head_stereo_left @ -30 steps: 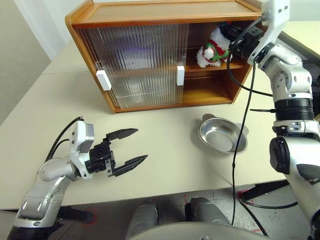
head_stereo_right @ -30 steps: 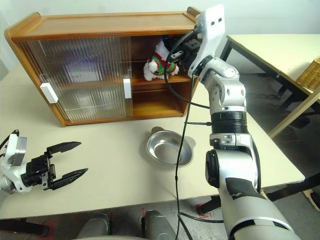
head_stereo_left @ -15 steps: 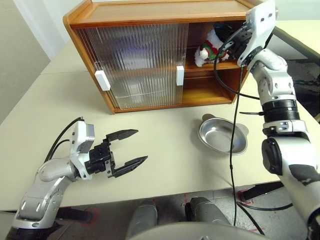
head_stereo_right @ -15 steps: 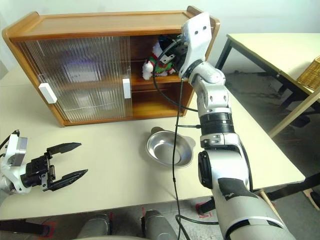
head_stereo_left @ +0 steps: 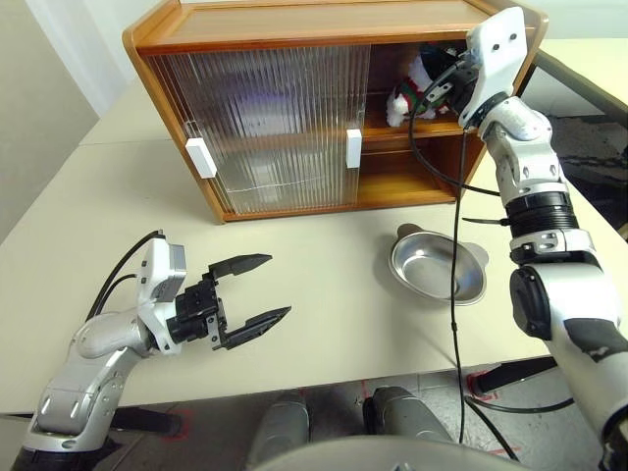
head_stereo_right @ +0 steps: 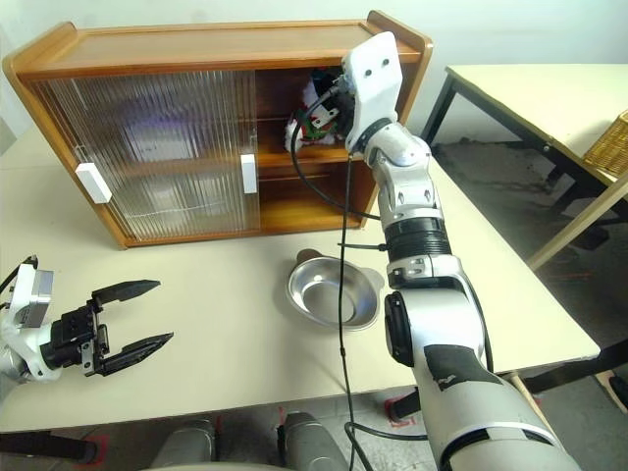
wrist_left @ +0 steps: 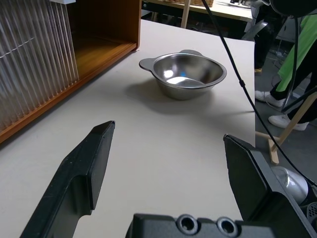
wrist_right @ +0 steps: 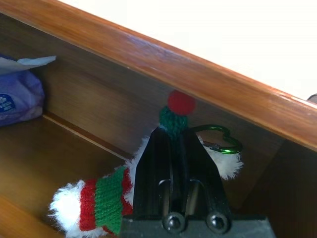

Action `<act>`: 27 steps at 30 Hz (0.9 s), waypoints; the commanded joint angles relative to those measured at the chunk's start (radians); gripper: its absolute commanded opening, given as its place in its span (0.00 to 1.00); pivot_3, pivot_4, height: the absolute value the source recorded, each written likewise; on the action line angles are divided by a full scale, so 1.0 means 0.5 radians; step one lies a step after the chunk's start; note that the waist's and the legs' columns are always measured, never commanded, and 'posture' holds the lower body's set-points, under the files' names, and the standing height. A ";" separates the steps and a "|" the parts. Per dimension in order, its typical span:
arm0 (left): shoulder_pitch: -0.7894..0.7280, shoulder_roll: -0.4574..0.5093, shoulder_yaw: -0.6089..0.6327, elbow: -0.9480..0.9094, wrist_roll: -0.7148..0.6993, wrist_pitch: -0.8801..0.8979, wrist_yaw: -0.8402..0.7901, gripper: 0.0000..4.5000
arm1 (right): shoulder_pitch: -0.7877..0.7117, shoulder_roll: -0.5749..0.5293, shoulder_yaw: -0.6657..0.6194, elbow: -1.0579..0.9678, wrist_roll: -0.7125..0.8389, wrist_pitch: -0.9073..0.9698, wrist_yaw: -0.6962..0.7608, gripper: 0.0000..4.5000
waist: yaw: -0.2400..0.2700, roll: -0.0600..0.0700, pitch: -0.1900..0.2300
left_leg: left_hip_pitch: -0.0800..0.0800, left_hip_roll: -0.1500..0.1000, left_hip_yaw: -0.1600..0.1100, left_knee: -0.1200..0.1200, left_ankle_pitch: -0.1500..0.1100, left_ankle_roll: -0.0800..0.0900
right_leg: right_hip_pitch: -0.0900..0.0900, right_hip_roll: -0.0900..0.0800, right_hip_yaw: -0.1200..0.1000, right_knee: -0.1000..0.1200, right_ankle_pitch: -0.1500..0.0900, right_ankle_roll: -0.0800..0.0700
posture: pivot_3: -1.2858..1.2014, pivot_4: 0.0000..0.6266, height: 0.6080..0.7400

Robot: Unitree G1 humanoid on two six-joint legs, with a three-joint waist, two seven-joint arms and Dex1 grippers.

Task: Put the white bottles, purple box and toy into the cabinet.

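The wooden cabinet [head_stereo_left: 265, 29] stands at the back of the table, its right side open. My right gripper [head_stereo_left: 439, 86] reaches into the upper shelf, shut on the toy [head_stereo_left: 404, 96], a fluffy white plush with red-and-green knit. In the right wrist view the black fingers [wrist_right: 156, 163] pinch the toy [wrist_right: 99, 198] just above the shelf board. The purple box [wrist_right: 20, 94] lies further along the same shelf. My left gripper [head_stereo_left: 277, 285] hovers open and empty over the near left of the table. The white bottles are hidden.
Ribbed translucent sliding doors with white handles [head_stereo_left: 203, 157] cover the cabinet's left and middle. A round silver bowl [head_stereo_left: 438, 265] sits on the table in front of the open side. A black cable hangs from my right arm over the bowl.
My right gripper has kept the toy at nearly the same place on the upper shelf, and its wrist has swung left and rolled. The left gripper has stayed where it was.
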 commanded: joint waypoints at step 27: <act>0.019 -0.026 -0.012 -0.111 -0.038 0.080 0.051 1.00 | -0.064 0.019 0.007 0.039 -0.031 -0.148 0.010 1.00 | -0.003 0.000 0.000 | -0.001 0.001 0.000 -0.001 -0.001 -0.001 | -0.001 0.000 0.000 -0.001 0.000 -0.001 | 0.53 0.06 1.00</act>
